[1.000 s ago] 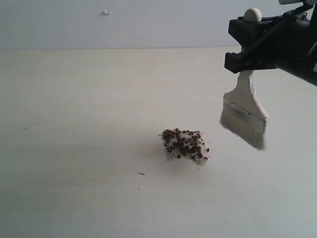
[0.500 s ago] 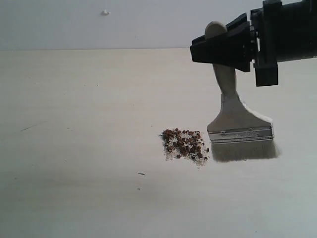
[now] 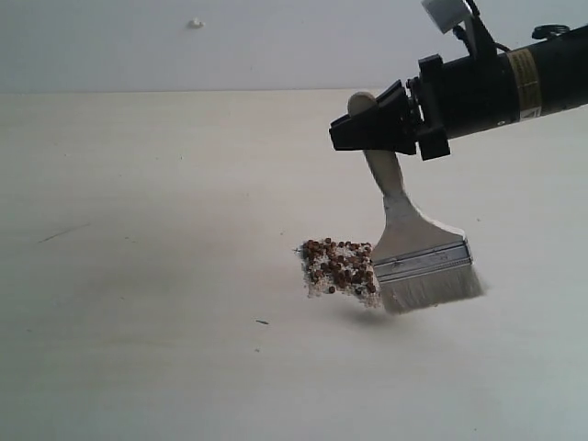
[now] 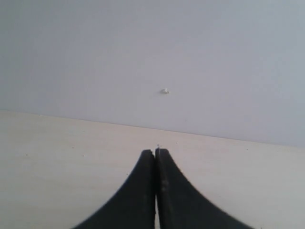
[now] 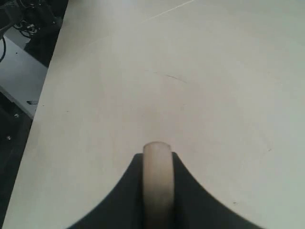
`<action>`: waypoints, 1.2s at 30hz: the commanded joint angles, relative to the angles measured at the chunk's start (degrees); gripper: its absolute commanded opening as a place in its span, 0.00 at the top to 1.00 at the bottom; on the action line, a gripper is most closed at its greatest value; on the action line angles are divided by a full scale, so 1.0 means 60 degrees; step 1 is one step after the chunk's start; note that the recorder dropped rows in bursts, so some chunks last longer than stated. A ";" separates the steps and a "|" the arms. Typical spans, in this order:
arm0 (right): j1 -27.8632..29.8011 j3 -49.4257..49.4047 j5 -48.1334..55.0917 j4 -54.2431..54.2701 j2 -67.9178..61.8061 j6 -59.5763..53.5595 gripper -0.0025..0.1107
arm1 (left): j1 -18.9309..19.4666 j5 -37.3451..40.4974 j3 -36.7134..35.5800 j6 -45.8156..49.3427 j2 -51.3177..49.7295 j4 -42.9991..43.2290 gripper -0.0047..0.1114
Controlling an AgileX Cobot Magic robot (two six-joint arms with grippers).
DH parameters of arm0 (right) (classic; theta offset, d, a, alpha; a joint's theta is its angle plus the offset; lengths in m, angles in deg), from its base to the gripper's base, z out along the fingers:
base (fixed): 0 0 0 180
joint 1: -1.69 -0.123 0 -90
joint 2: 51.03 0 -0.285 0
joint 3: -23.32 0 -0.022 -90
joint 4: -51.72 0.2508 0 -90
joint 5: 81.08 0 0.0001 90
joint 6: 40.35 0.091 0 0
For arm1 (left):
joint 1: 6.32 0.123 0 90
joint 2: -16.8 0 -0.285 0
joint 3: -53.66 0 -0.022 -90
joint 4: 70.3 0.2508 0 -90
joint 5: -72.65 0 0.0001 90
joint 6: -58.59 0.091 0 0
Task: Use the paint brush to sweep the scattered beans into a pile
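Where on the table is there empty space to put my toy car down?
The table is bare everywhere left of the beans, out to that edge, and in front of the pile too. It is crowded just right of the pile, where the paint brush meets the beans.

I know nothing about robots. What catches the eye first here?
The right fingers clamp the handle of a wide paint brush, its bristles down beside a small heap of beans in the middle of the pale table. The left fingers are pressed shut on nothing.
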 commanded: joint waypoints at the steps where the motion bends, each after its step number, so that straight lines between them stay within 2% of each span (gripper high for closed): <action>1: 0.0049 0.0385 -0.0140 0.0076 -0.0403 -0.0003 0.98 | 0.0004 -0.0027 -0.0032 0.0013 0.0036 0.0024 0.96; 16: 0.0049 0.0409 -0.0140 0.0076 -0.1090 -0.0488 0.98 | 0.0004 -0.0027 -0.0032 0.0013 0.0036 0.0024 0.96; 25: 0.0049 0.0409 -0.0140 0.1175 -0.1090 -0.1185 0.98 | 0.0004 -0.0027 -0.0032 0.0013 0.0036 0.0024 0.96; 36: 0.0049 0.0409 -0.0140 0.1574 -0.1090 -0.1263 0.98 | 0.0004 -0.0027 -0.0032 0.0013 0.0036 0.0024 0.96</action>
